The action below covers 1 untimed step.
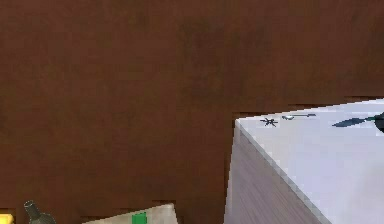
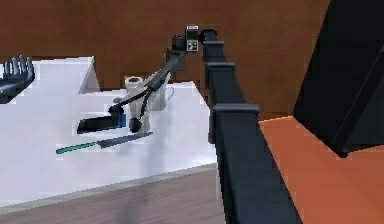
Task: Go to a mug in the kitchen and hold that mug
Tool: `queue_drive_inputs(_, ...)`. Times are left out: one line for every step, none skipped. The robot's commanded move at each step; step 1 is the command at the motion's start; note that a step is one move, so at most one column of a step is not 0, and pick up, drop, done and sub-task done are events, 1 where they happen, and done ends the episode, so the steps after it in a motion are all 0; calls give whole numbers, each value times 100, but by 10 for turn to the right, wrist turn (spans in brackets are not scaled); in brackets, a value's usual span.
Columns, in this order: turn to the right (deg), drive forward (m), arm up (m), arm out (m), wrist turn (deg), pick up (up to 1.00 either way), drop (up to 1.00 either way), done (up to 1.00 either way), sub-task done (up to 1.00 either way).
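Arm (image 2: 235, 120) reaches out over a white counter (image 2: 50, 170). Gripper (image 2: 128, 115) angles down toward the countertop. I cannot tell how wide it is set or whether it has hold of anything, since items lie right at and behind it. A small pale cylinder (image 2: 133, 82), likely the mug, stands on the counter just past the gripper's tip. A flat dark slab (image 2: 97, 123) lies beside the gripper, with a thin teal stick (image 2: 100, 143) nearer. Brown wall (image 2: 100, 25) behind.

A kitchen, judging by its white counter (image 2: 50, 175) strewn with utensils (image 2: 100, 145).
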Motion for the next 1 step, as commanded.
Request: queue_drive_inputs(0, 0, 0, 0, 450, 0, 0, 0, 0)
